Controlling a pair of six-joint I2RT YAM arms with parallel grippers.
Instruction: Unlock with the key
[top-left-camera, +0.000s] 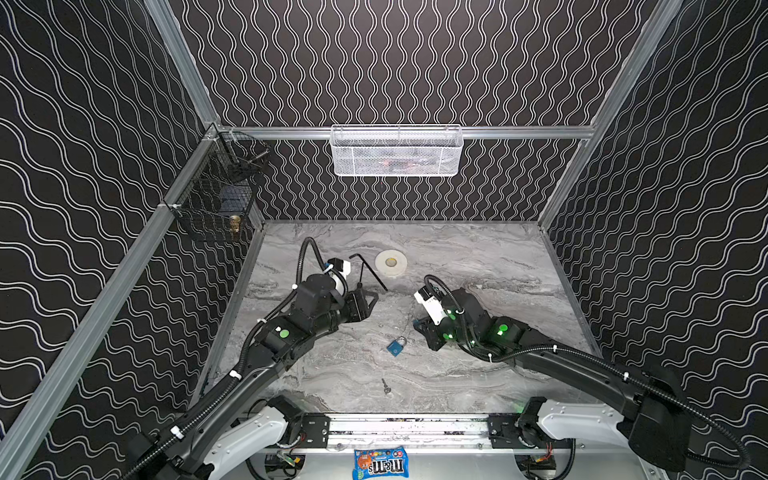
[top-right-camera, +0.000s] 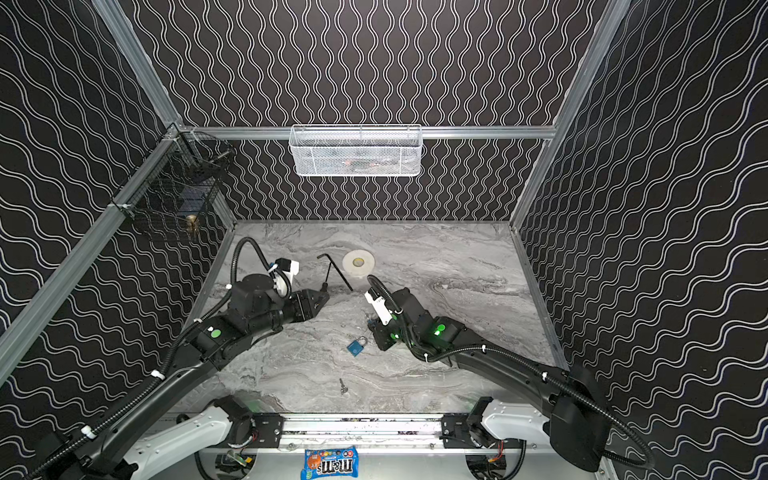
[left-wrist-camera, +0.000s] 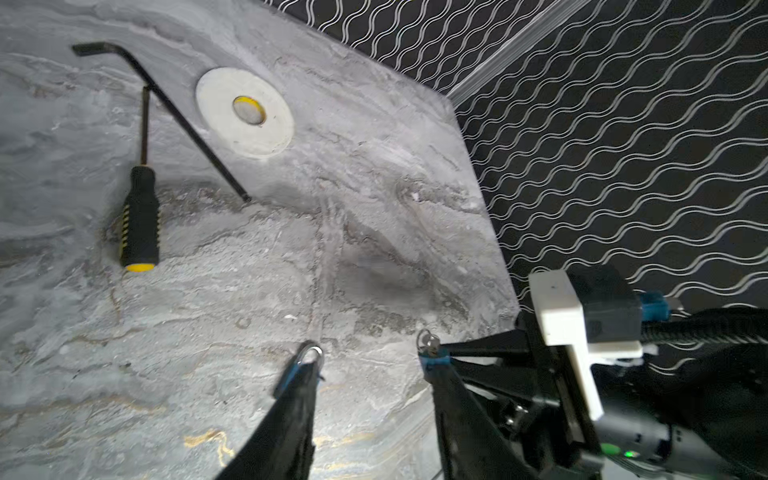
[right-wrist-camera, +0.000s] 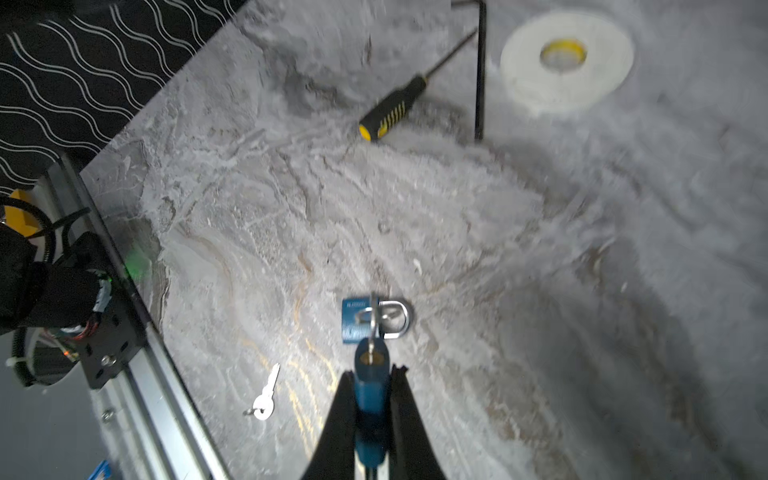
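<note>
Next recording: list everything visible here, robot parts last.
padlock: one, blue with silver shackle, lying mid-table
loose key: one, silver, in front of the padlock
blue piece: one, blue with silver tip, held; too blurred to identify
tape roll: one, white, yellow core, toward the back
hex key: one, black, beside the tape roll
screwdriver: one, black-and-yellow handle, tip at the hex key
mesh basket: one, white, on the back rail
wire basket: one, black, on the left rail
candy bag: one, blue, front edge
table: one, grey marble
left gripper: one, black, open and empty
right gripper: one, black, shut on the blue piece
</note>
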